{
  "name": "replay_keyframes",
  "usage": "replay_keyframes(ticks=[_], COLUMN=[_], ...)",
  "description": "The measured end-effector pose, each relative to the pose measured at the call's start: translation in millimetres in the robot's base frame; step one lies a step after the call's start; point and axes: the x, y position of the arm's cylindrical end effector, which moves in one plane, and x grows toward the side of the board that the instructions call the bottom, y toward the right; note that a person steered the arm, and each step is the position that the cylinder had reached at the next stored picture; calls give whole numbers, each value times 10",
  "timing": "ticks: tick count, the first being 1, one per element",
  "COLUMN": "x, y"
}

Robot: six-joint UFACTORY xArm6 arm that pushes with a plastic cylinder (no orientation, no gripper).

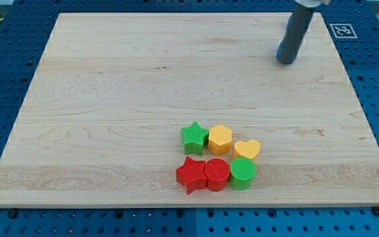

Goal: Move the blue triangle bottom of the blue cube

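My tip (pixel 285 61) rests on the wooden board (pixel 110 99) near the view's top right. A sliver of a blue block (pixel 278 49) shows at the rod's left edge, just above the tip. The rod hides most of it, so I cannot tell its shape or whether it is the blue triangle or the blue cube. Another blue block shows in part behind the rod, farther up near the board's back edge.
A cluster sits at the view's bottom centre: a green star (pixel 194 137), a yellow hexagon (pixel 220 139), a yellow heart (pixel 247 149), a red star (pixel 191 174), a red cylinder (pixel 216 174) and a green cylinder (pixel 243 173). Blue pegboard surrounds the board.
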Motion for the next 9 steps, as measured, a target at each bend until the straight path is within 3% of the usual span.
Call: replay_keyframes(ticks=[3, 5, 9], x=[-473, -517, -114], y=[180, 219, 530])
